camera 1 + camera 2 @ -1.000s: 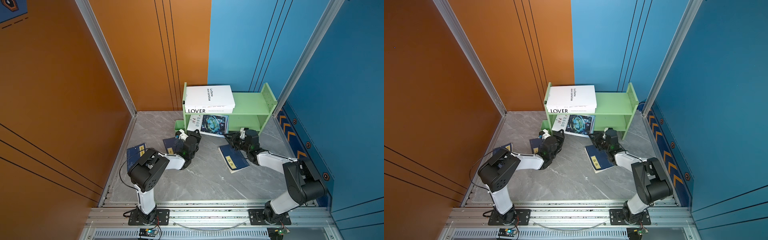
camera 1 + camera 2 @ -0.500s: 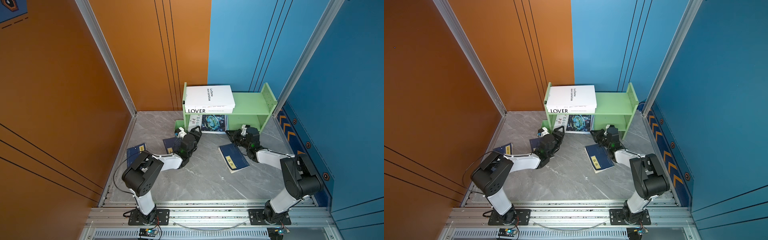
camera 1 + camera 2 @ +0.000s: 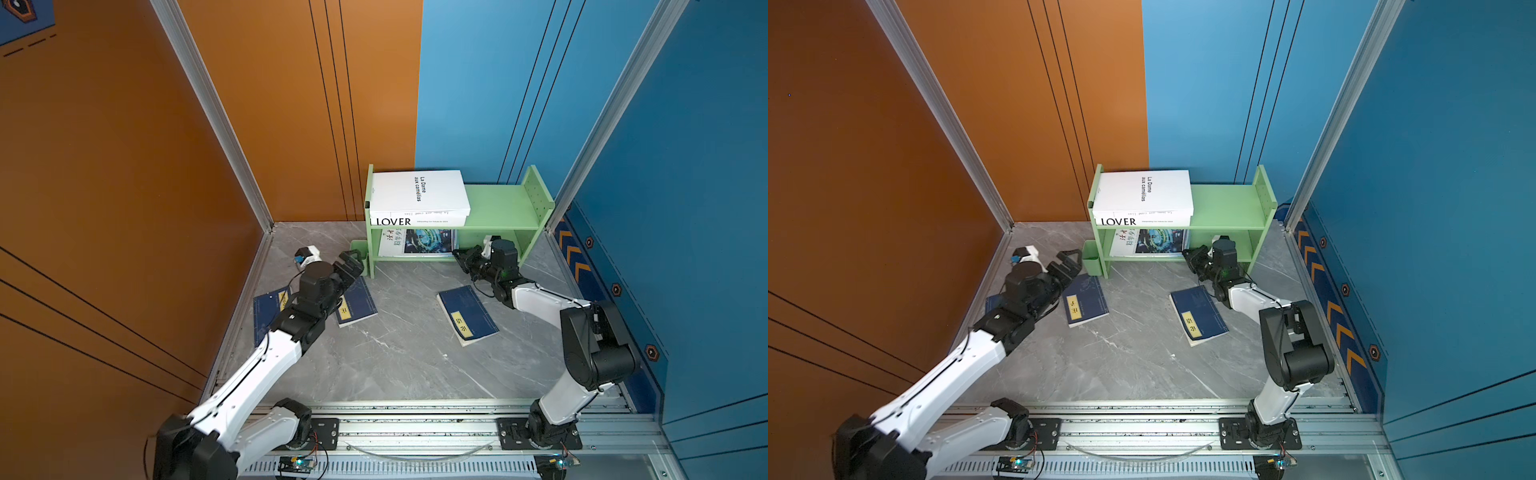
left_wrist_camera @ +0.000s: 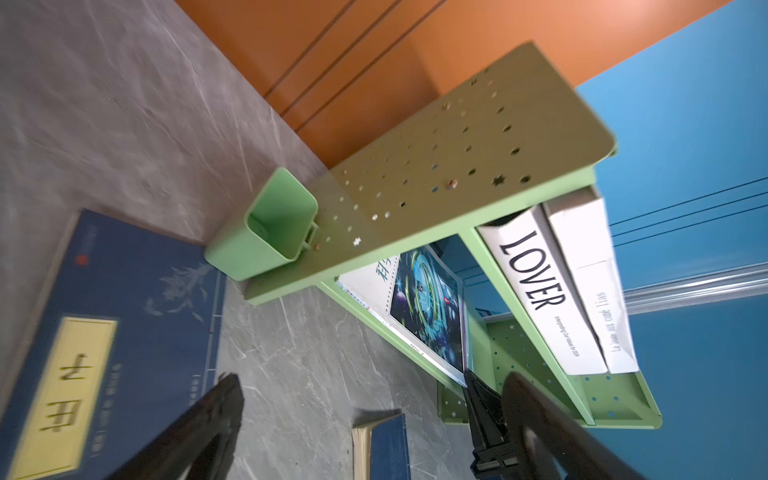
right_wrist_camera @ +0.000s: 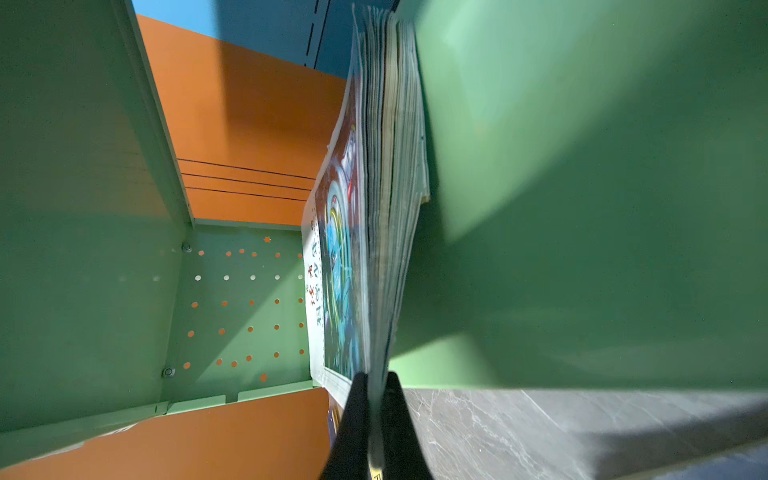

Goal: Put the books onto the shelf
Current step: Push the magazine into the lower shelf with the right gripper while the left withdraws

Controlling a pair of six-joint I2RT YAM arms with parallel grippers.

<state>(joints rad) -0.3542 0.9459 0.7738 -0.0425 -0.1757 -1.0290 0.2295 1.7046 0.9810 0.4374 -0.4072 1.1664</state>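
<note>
While the right gripper (image 5: 375, 380) pinches an edge of the magazine (image 5: 374, 208) lying on the lower tier of the shelf (image 3: 498, 203), it should probably slide it flat and deeper before releasing; the left gripper (image 3: 1070, 262) hangs wide open near a navy book (image 3: 1086, 301).

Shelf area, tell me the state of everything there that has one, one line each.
Shelf, upright, both tiers partly filled.
White books, two stacked flat on the top tier.
Magazine, on the lower tier, edge pinched.
Navy books, three lying flat on the floor.
Cup, empty, at the shelf's side.
Left gripper, open, empty.
Right gripper, shut on the magazine.
</note>
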